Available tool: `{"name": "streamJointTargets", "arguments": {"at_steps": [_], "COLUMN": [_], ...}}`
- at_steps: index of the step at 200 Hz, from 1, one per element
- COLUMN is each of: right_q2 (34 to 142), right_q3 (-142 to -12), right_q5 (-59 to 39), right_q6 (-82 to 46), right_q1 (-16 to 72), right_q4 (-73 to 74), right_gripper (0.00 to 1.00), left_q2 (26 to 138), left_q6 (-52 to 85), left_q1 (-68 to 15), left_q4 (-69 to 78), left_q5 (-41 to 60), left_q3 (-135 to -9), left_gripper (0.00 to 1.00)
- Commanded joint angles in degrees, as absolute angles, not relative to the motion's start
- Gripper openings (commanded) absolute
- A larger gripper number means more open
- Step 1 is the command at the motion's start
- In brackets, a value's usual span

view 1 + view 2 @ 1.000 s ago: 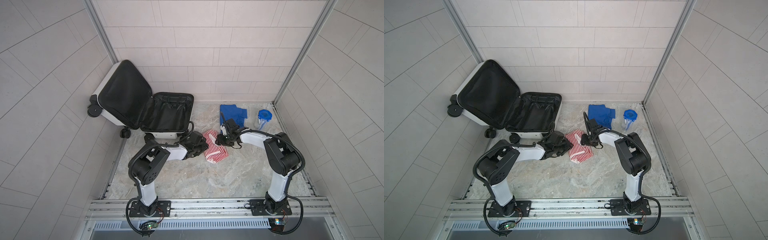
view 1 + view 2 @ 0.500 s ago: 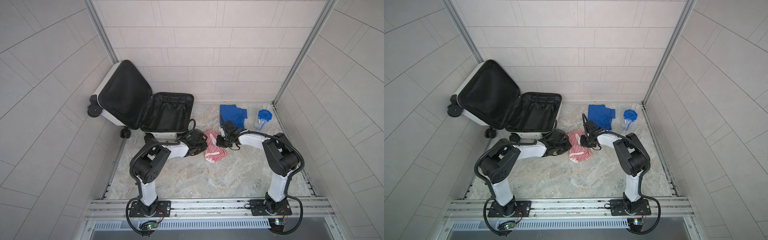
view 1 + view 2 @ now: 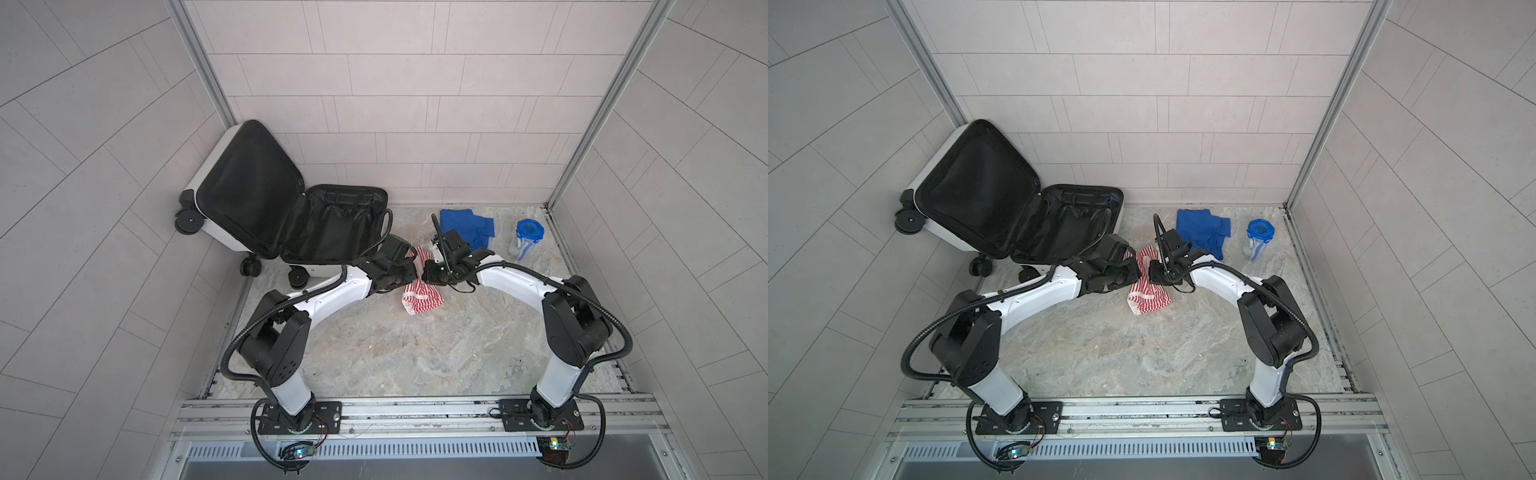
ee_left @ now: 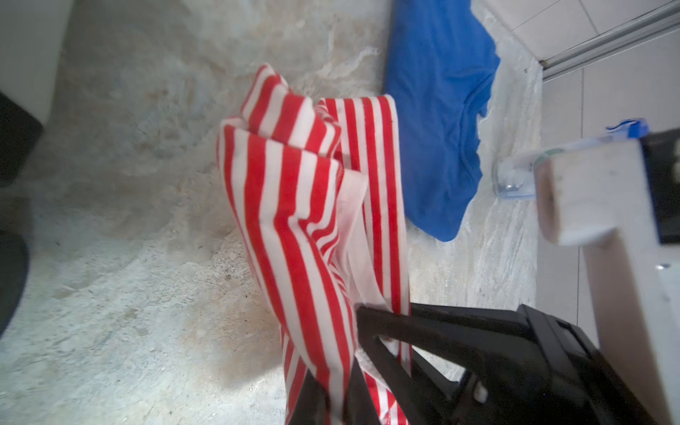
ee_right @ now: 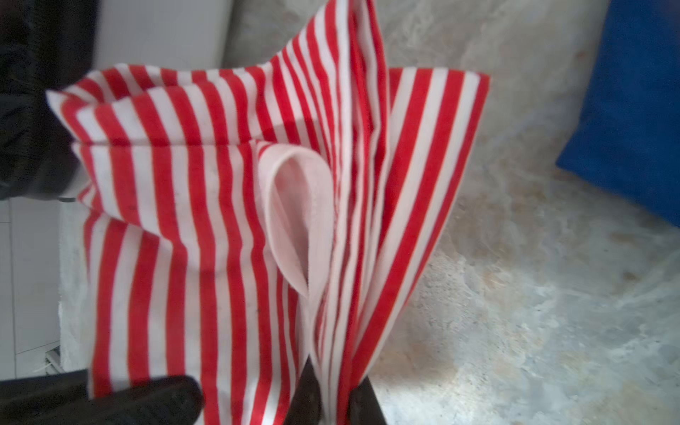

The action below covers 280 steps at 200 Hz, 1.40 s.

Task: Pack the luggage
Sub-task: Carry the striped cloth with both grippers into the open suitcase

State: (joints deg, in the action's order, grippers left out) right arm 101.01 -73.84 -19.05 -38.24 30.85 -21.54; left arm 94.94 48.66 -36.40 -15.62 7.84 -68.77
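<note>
Left pincer (image 4: 342, 362) and right pincer (image 5: 336, 393) each clamp the soft, creased red-striped cloth (image 5: 184, 184).

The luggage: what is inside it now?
Only black lining and straps show inside the luggage; nothing is packed in either half. The left arm covers a small part of the near corner, so that spot cannot be seen.
</note>
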Motion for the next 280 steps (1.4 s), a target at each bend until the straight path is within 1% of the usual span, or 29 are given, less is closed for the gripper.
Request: {"name": "streamJointTargets", "arguments": {"at_steps": [1,41,79,131,155,191,211,280], "right_q2": [98.53,100.4,105.9,118.67,125.06,136.54,141.84,149.95], "right_q3": [-77.97,-87.01,-97.25,-114.83,-122.36,-139.36,-146.39,-148.25], "right_q5": [-19.04,-19.85,-20.22,-20.61,-22.29,-24.74,-25.48,-23.42], "right_q6": [-40.09,-43.41,-47.08,-51.54,-54.34,-56.57,-57.88,-62.79], "right_q1": [32.48,34.35,36.33,38.69,39.02,39.17,39.16,39.08], "right_q4": [-24.19,-24.05,-22.94,-22.78,-21.35,-25.19,-25.31,-12.01], "right_gripper": [0.0,0.0,0.0,0.0,0.0,0.0,0.0,0.01], "left_q2": [92.09,88.39,87.91,90.82,92.48,96.26,98.84,108.12], "left_q6": [43.73,38.25,33.53,28.48,26.96,24.66,24.19,23.4], "left_q1": [-34.24,-30.46,-24.73,-17.94,-14.88,-11.48,-9.76,-5.56], "left_q4": [-21.15,-23.47,-27.47,-31.26,-31.72,-32.3,-32.43,-32.93], "left_q5": [6.77,4.29,5.05,4.57,4.65,4.57,5.25,6.76], "left_q3": [-72.18,-74.95,-80.6,-88.74,-91.14,-94.65,-96.16,-103.06], "left_gripper": [0.02,0.02,0.02,0.02,0.02,0.02,0.02,0.02]}}
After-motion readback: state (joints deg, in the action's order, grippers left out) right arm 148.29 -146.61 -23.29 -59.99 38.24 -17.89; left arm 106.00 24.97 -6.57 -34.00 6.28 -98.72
